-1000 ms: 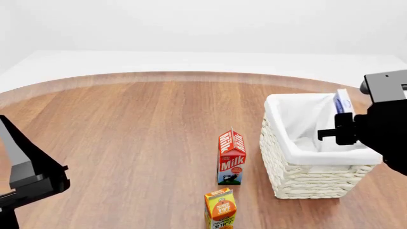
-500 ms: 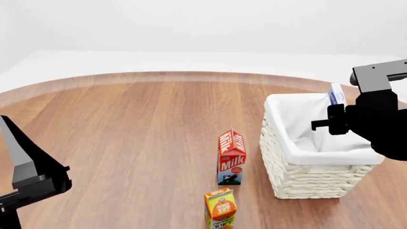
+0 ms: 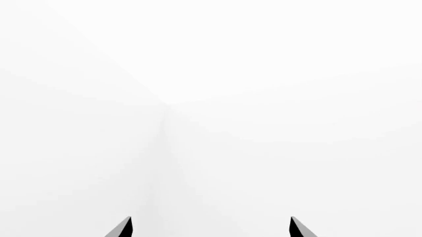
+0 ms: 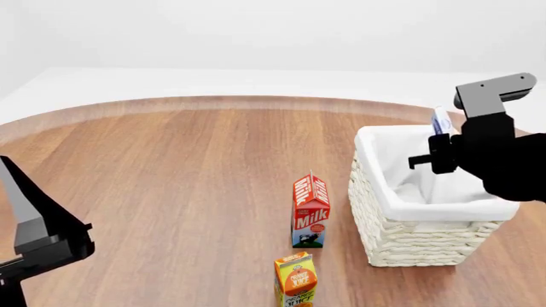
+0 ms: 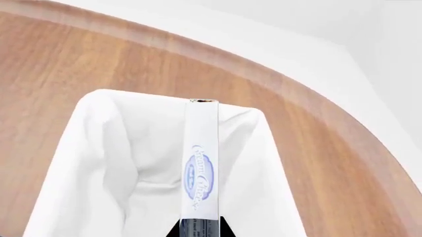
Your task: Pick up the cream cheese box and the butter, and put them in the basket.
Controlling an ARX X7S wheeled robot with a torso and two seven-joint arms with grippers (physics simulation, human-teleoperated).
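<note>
Right fingers (image 5: 201, 228) clamped on cream cheese box (image 5: 201, 163), held on edge right over basket (image 4: 375, 192); left fingers (image 3: 209, 227) spread, empty

A round brown wooden table (image 4: 188, 173) holds the white basket (image 4: 410, 240), a red milk carton (image 4: 311, 211) and an orange juice carton (image 4: 296, 279).

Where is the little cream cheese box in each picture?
Head view: the cream cheese box peeks out at the right gripper, above the basket's far right rim.
Right wrist view: the box stands edge-on mid-picture, clamped.
Left wrist view: not in it.
Shared landmark: the basket's white liner.
</note>
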